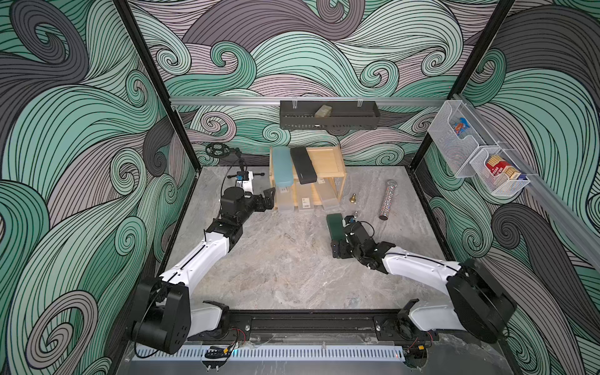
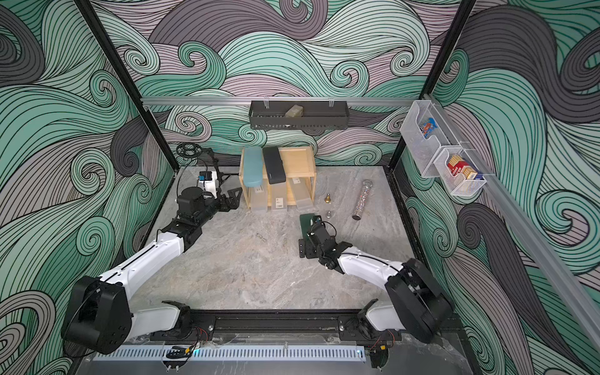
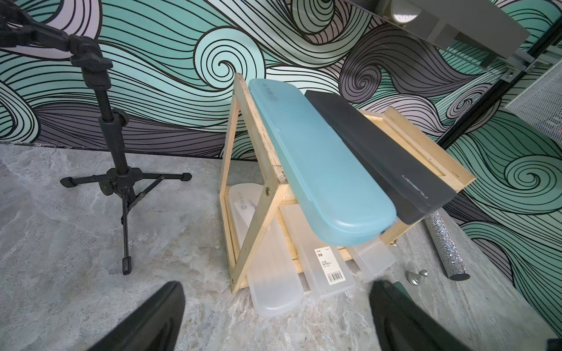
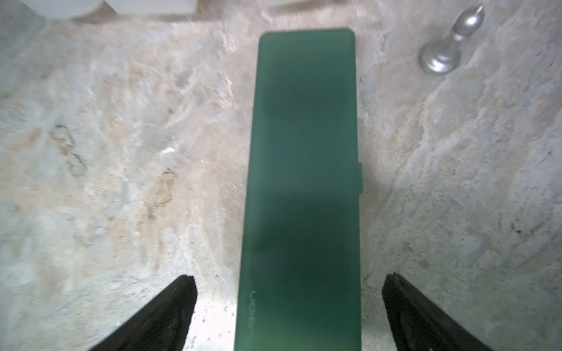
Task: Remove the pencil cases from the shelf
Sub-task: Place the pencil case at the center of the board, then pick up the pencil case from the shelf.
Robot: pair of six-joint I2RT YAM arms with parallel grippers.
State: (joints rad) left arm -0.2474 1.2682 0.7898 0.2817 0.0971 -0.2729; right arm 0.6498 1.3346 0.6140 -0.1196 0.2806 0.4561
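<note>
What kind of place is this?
Probably a robot test cell, not a workshop: two arms bolted to a rail at a marble-look tabletop, boxed in by wave-print panels, with staged props like a wooden shelf of pencil cases.

Inspection of legible markings: the flat black oblong pencil case [image 3: 380, 152] is carrying a raised grey wordmark near one end, reading "nusign"; the flat dark green oblong pencil case [image 4: 304, 182] is showing the same wordmark tone on tone, partly cut by the frame edge; the white barcode sticker [image 3: 330, 264] on the middle frosted translucent plastic case [image 3: 333, 288] is bearing a barcode and print too small to read; the light teal-blue oblong case [image 3: 319, 170] is showing one embossed mark, illegible.
</note>
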